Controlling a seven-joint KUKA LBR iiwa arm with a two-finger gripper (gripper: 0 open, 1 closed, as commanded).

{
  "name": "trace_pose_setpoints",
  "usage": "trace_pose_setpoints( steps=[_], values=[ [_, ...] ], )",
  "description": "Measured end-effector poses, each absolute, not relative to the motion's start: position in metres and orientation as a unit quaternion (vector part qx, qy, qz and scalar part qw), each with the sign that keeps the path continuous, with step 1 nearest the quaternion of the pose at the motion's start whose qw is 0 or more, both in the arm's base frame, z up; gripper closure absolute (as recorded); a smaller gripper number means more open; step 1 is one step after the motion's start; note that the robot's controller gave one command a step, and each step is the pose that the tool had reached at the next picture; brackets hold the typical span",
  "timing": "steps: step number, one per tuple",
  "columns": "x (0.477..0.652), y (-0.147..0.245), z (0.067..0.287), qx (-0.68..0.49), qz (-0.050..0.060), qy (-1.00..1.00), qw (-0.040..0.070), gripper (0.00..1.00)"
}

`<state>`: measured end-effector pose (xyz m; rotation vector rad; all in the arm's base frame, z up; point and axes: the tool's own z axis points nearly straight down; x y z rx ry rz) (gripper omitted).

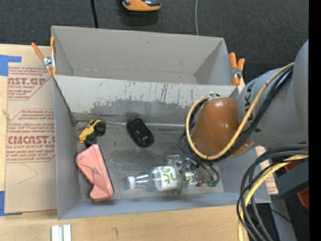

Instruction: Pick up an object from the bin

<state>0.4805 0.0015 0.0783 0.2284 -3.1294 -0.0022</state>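
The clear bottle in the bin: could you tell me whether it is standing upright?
No, the clear bottle lies on its side on the floor of the bin.

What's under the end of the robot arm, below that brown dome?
A clear bottle with a green-and-white label, lying on its side, cap pointing left. Its right end is covered by the arm's end, so anything beneath there is hidden.

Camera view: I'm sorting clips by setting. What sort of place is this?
Probably a robotics lab picking station: a grey metal bin of mismatched things, a clear bottle and a yellow toy, with a robot arm's gripper beside the bottle.
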Motion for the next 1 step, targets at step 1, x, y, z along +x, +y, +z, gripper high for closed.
trace_pose_setpoints(
  steps=[1],
  values=[
    [0.4810, 0.0015, 0.0873, 0.073, 0.000, -0.997, 0.001, 1.00]
  ],
)
